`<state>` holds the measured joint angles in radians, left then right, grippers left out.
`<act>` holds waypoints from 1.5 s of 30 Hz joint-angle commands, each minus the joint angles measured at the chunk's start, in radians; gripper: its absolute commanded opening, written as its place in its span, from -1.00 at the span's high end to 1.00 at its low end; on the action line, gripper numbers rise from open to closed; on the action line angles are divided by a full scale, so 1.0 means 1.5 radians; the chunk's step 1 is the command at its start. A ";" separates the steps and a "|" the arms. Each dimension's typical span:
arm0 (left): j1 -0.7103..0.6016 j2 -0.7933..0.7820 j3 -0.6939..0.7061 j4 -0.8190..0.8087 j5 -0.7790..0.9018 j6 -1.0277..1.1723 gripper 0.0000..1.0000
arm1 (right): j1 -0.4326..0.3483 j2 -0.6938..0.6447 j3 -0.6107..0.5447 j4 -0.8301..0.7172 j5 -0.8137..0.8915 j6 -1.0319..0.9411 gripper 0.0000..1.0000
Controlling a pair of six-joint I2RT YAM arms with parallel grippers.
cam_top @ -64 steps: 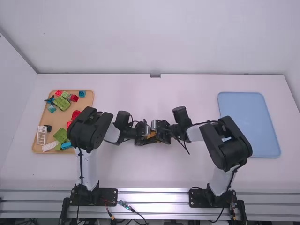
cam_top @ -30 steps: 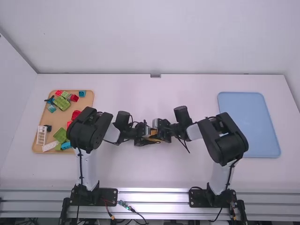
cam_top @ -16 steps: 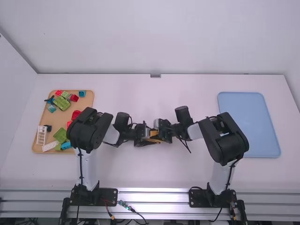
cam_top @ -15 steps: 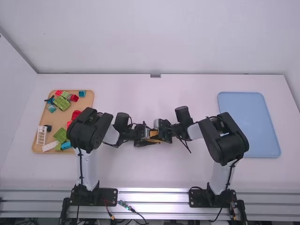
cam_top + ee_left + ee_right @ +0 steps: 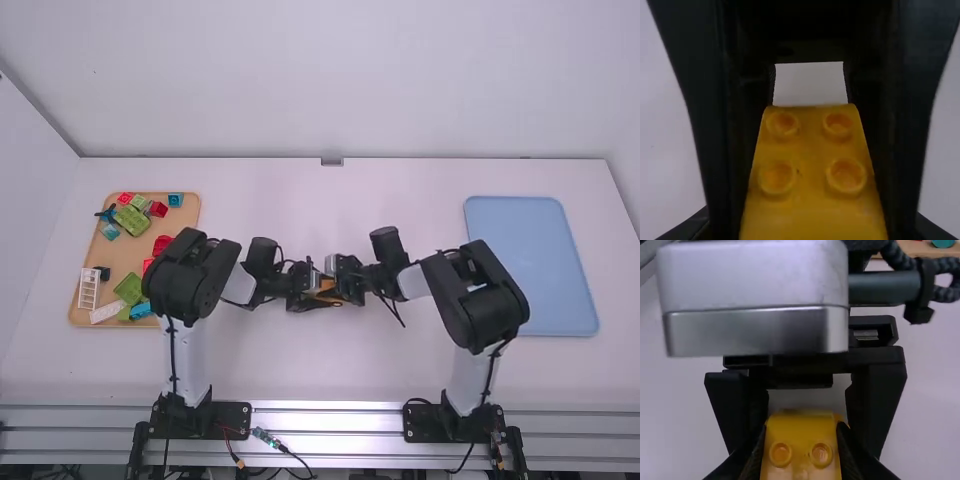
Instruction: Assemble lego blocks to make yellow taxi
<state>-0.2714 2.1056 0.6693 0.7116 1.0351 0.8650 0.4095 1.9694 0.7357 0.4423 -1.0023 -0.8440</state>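
Plainly, both sets of fingers are at work on one yellow block (image 5: 812, 200), up between the two arms near the middle of the white surface (image 5: 400, 370). The left gripper (image 5: 317, 292) has its fingers (image 5: 877, 405) closed on the block's two sides, seen across from the right wrist. The right gripper (image 5: 338, 290) faces it and also has its fingers (image 5: 747, 462) clamped on the yellow piece. Round studs stand on the block's face; whether it is one piece or several joined, I cannot tell.

A wooden tray (image 5: 187, 215) lies at the left side of the surface, partly behind the left arm (image 5: 190, 275). It bears a green block (image 5: 131, 219) near its far edge, a red block (image 5: 158, 209) just beside that, a blue block (image 5: 175, 200) near the far right corner and a white ladder-like piece (image 5: 88, 288) along the left edge. A flat blue tray (image 5: 530, 250) lies at the right, partly hidden by the right arm (image 5: 478, 300).
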 commanded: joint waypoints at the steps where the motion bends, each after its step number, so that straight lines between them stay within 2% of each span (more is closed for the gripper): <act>1: -0.003 0.045 -0.022 -0.019 -0.106 0.019 0.87 | 0.002 0.014 0.002 -0.002 0.008 0.013 1.00; 7: -0.003 0.045 -0.028 -0.005 -0.105 0.017 0.87 | 0.002 0.019 0.003 0.000 0.014 0.014 1.00; 14: -0.002 0.045 -0.023 -0.016 -0.105 0.017 0.88 | -0.007 0.068 0.003 0.059 -0.010 0.049 1.00; 22: -0.003 0.045 -0.022 -0.015 -0.108 0.012 0.88 | -0.038 0.063 0.003 0.029 -0.027 0.047 1.00; 45: -0.002 0.045 0.020 -0.040 -0.141 -0.033 0.90 | -0.033 0.063 0.002 -0.021 -0.044 -0.019 1.00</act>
<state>-0.2863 2.1075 0.7013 0.6834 1.0126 0.8352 0.3550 2.0308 0.7620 0.4389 -1.0977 -0.8520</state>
